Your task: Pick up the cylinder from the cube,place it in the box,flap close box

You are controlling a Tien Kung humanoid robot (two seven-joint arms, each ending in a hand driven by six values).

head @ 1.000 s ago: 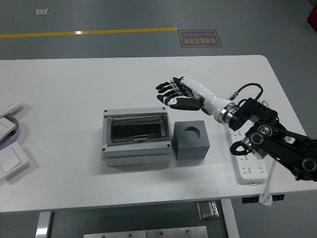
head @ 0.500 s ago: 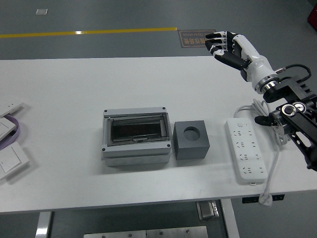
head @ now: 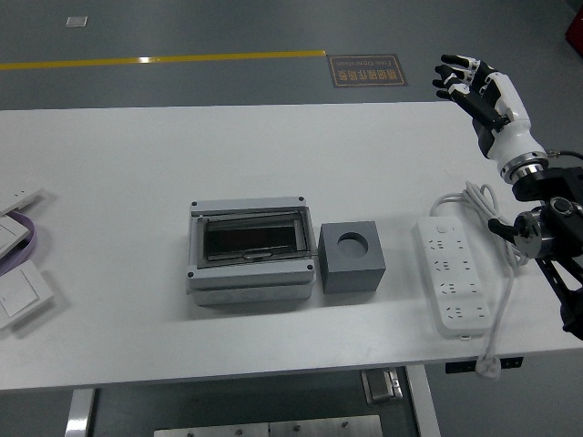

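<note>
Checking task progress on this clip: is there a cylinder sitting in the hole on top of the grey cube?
No. The round hole in the grey cube is empty, and the right hand holds nothing.

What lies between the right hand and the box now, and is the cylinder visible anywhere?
The power strip and gray cube lie between the raised, open right hand and the box. No cylinder shows; the cube's hole looks empty and the box lid appears closed.
</note>
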